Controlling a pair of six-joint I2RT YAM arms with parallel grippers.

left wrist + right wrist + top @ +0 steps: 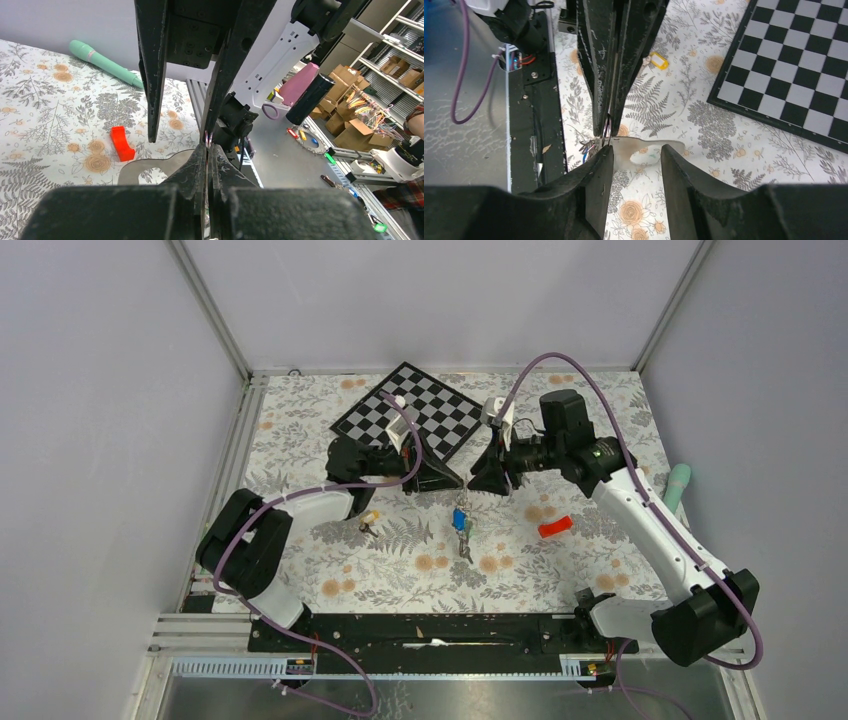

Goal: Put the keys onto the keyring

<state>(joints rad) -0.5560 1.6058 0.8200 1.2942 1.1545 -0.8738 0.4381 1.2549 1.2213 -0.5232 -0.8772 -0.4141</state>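
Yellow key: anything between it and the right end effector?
Yes: the left end effector, shut on the keyring, sits between the right end effector and the yellow key on the table.

Light was bright and even from overhead, shadows faint; the left gripper [207,165] itself looked dark and blurred.

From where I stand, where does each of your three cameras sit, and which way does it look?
Top external: above and behind the arms, looking down on the table; both arms show whole, left gripper and right gripper tips close together.
Left wrist: on the left arm, looking rightward past its own shut fingers to the red block.
Right wrist: on the right arm, looking leftward past its own open fingers; checkerboard alongside.
Shared: both wrist views show the grey keyring and the other gripper's fingers.
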